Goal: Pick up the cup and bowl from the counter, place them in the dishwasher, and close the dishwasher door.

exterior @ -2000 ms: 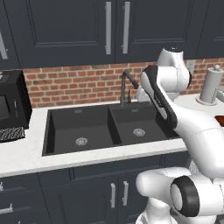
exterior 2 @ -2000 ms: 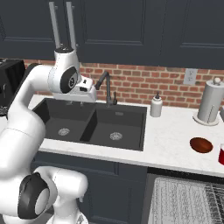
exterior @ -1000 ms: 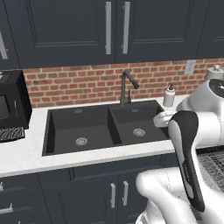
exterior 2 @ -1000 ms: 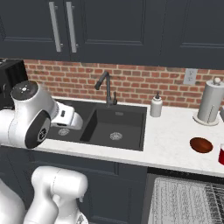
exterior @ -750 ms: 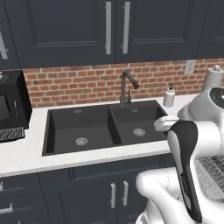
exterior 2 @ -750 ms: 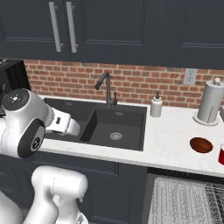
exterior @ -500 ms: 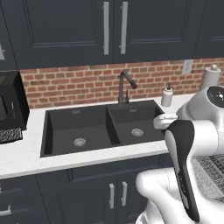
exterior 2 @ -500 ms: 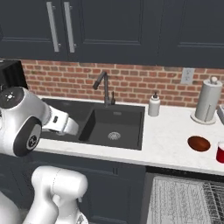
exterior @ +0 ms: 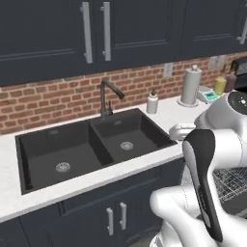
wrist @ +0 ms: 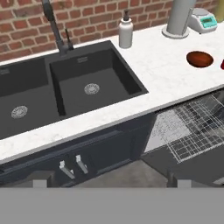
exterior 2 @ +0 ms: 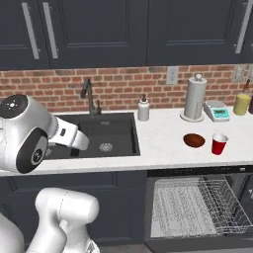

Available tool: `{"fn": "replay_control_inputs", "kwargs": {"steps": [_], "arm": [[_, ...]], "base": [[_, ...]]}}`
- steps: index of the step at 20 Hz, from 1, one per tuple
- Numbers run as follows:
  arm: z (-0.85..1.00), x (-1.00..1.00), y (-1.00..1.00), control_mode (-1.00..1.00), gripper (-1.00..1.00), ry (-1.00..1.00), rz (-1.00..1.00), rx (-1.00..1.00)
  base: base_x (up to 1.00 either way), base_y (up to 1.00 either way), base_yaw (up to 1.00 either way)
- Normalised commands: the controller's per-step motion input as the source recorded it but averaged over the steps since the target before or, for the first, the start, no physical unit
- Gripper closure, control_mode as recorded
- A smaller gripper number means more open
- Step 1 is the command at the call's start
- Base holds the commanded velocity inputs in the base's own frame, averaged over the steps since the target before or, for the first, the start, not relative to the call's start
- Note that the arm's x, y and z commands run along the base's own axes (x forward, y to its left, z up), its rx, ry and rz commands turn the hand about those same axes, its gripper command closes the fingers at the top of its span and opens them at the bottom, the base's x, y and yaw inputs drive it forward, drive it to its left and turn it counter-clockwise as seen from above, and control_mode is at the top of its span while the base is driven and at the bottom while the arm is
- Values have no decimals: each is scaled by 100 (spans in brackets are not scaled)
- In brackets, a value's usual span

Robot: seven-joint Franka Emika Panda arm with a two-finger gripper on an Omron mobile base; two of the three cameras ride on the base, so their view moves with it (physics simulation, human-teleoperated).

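Observation:
The red cup (exterior 2: 219,144) stands upright on the white counter (exterior 2: 163,143) at the right. Just left of it rests the reddish-brown bowl (exterior 2: 194,140). Below them the dishwasher is open, its grey wire rack (exterior 2: 197,201) pulled out over the lowered door. In the hand view the bowl (wrist: 200,59) sits at the upper right, a red sliver of the cup (wrist: 222,64) is at the edge, and the rack (wrist: 192,127) lies below. My gripper (wrist: 111,183) is open and holds nothing, out in front of the sink cabinets, well left of both objects.
A black double sink (exterior 2: 99,133) with a faucet (exterior 2: 88,96) lies left of the dishwasher. Along the brick wall stand a soap bottle (exterior 2: 144,108), a paper towel roll (exterior 2: 194,98), a small scale (exterior 2: 217,110) and a yellow jar (exterior 2: 241,104). My folded arm (exterior: 207,164) blocks the right of the left base view.
The whole scene has slid left in both base views, so the base has turned right toward the dishwasher. The arm keeps its folded pose and the gripper stays open.

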Motion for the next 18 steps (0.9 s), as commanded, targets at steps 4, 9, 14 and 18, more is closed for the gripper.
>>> {"fn": "replay_control_inputs", "kwargs": {"steps": [4,9,14,18], "arm": [[0,0,0,100,-100,0,0,0],[0,0,0,100,-100,0,0,0],[0,0,0,100,-100,0,0,0],[0,0,0,100,-100,0,0,0]], "base": [[-57,63,-68],[-26,39,-67],[34,21,-50],[94,0,-37]]}}
